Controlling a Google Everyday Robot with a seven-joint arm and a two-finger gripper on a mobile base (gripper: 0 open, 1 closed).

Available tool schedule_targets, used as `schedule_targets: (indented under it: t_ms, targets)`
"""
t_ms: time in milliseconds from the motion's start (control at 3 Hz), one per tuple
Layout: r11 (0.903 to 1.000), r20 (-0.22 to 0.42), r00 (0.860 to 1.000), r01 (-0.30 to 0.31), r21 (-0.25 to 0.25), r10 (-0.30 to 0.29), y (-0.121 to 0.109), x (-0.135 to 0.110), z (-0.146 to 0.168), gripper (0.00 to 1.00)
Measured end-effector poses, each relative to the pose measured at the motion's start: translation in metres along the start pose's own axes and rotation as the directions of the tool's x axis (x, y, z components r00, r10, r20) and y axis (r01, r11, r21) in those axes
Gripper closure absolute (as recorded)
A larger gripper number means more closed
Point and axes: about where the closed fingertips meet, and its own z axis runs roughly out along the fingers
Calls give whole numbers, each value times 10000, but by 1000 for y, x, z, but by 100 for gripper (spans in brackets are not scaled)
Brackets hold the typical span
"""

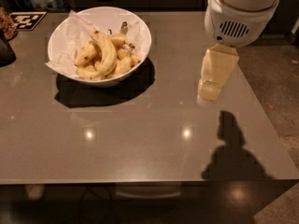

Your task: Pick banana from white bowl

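Note:
The white bowl [140,34] stands at the table's back left, lined with crumpled white paper. Several bananas lie in it. The banana [108,54] is the longest, strongly curved and pale yellow, lying on top of the shorter ones. My gripper [209,93] hangs from the white arm at the upper right, above the table's right part, well to the right of the bowl and apart from it. It holds nothing.
The grey table [140,139] has its front edge near the bottom and its right edge beside the gripper. A dark object [5,50] stands at the far left edge. A black-and-white marker card [28,18] lies at the back left.

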Motion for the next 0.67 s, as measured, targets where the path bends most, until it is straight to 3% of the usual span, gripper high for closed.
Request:
schedule_targets:
  t_ms: [333, 667]
  targets:
    - [9993, -318, 9995, -15, 365, 26, -2, -36, 0, 0]
    - [9978, -603, 9977, 338, 579, -303, -7, -74, 3, 0]
